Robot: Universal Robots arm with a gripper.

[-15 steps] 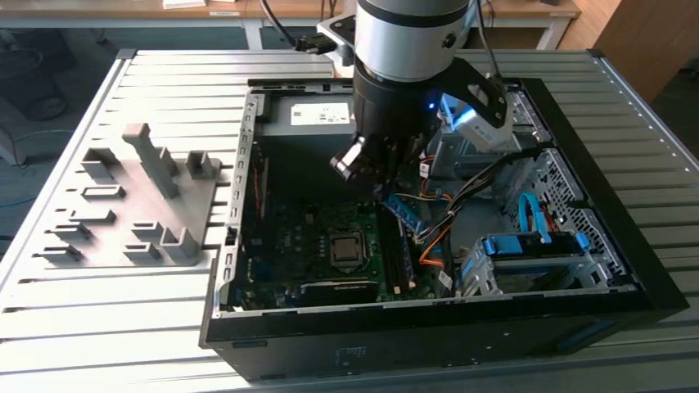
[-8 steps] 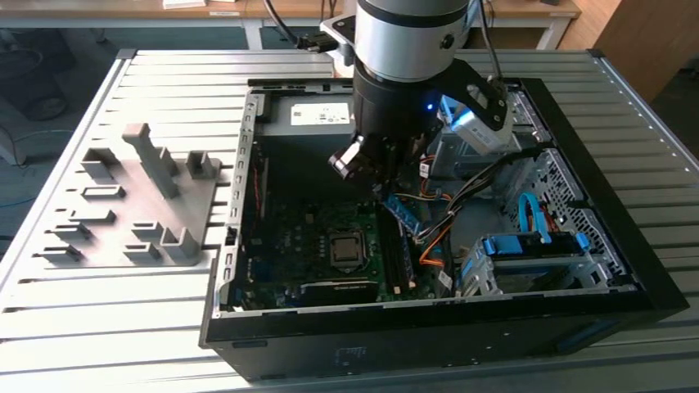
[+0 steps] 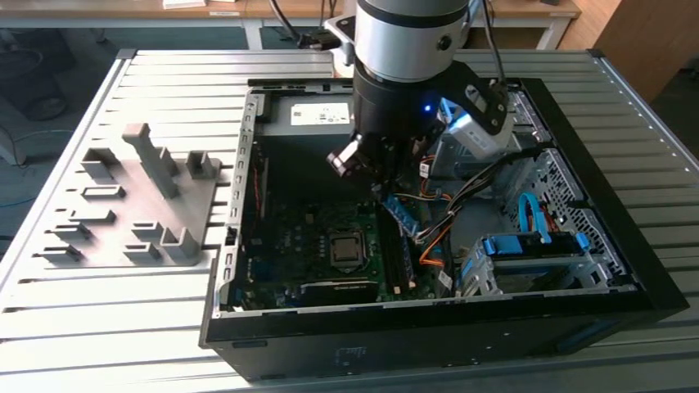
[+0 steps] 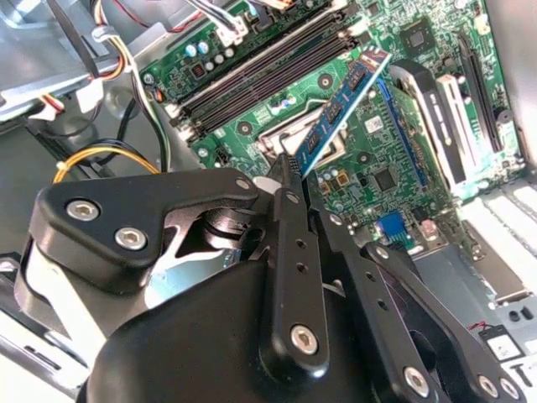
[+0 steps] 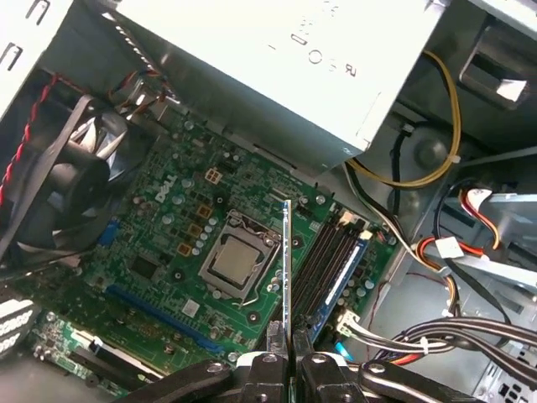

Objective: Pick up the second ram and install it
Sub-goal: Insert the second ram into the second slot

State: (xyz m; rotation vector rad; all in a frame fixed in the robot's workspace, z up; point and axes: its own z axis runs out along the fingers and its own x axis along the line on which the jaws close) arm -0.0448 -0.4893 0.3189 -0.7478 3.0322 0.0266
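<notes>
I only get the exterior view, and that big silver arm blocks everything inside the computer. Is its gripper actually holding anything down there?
Observer: Yes. In both wrist views the gripper is shut on one end of the second ram, a thin blue-green stick.
Operator: Is it plugged in yet?
Observer: No. In the second wrist view the stick juts out free over the motherboard, and the long black slots lie apart from it.
Operator: Is it held straight?
Observer: In the first wrist view it shows edge-on as a thin line, centred in the gripper.
</notes>
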